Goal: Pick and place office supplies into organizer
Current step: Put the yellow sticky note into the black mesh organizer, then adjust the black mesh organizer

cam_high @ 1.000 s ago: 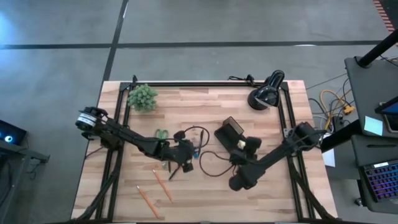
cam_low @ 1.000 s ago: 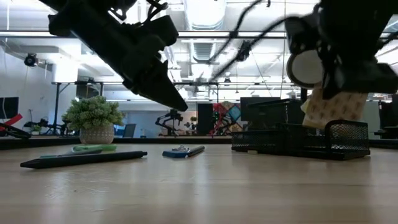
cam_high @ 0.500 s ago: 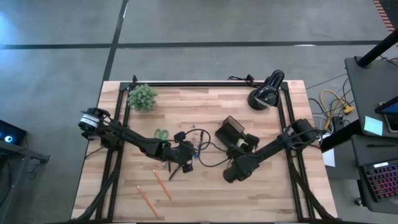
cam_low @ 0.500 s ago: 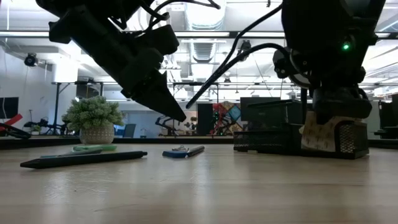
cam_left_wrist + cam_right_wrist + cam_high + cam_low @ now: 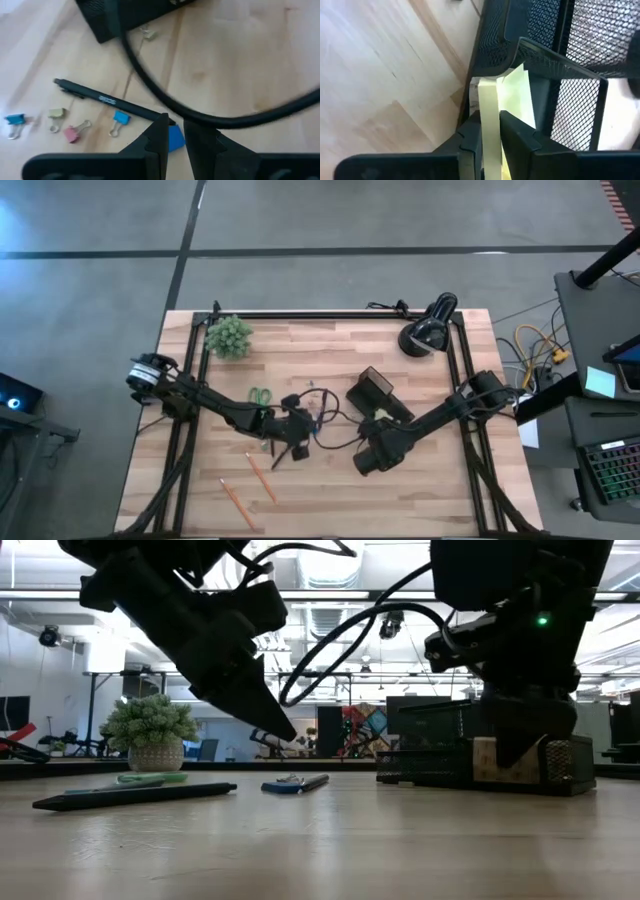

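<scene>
Inside the organizer [image 5: 560, 95], right gripper [image 5: 490, 132] narrowly parted around sticky-note pad [image 5: 512, 100].

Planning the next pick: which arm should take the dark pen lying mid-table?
Left. Its pincer hangs right above the pen, while the right pincer is at the organizer with the sticky pad.

Left arm stretched from counter's left edge toward middle, wrist angled down. Left claw [image 5: 172, 137] hangs low above counter, fingers [image 5: 156, 142] near-parallel, slim gap between, nothing gripped. Right arm reaches in from right edge, elbow bent, wrist tipped down. Right claw [image 5: 490, 142] pointing downward, fingers [image 5: 470, 145] flanking yellow pad [image 5: 512, 105], narrow gap; grip or release unclear.
</scene>
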